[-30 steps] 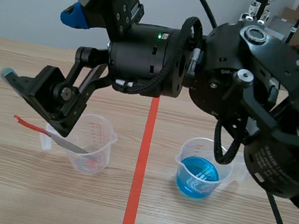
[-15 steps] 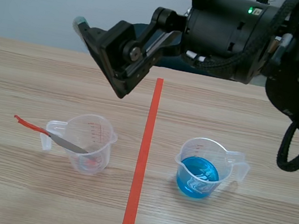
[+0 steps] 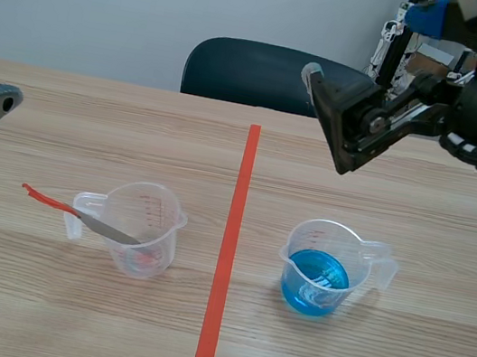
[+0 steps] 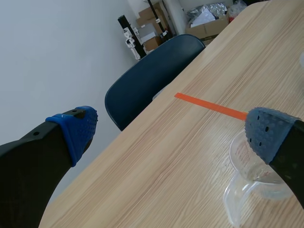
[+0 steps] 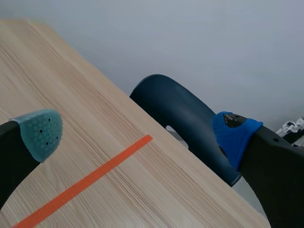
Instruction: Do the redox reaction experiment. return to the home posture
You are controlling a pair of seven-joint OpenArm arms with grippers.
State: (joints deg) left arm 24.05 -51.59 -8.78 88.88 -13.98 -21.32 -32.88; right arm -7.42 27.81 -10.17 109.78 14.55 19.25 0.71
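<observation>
Cups stand on the table [image 3: 16, 306], two of them. Left claw [image 4: 173, 133] hangs high with its fingers wide apart and holds nothing; the clear cup [image 4: 256, 183] sits under one finger. A thin stick with a red end [image 3: 77, 214] leans in that cup. Right claw [image 5: 137, 135] is up high, fingers wide apart too, nothing in it. The cup of blue water [image 3: 322, 268] sits down below it. A dark blue chair [image 5: 185, 114] is ahead of both claws

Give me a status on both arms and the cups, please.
Left jaws open, right jaws open, both empty. Spatula rests in clear cup; blue cup upright. Nothing blocking.
</observation>
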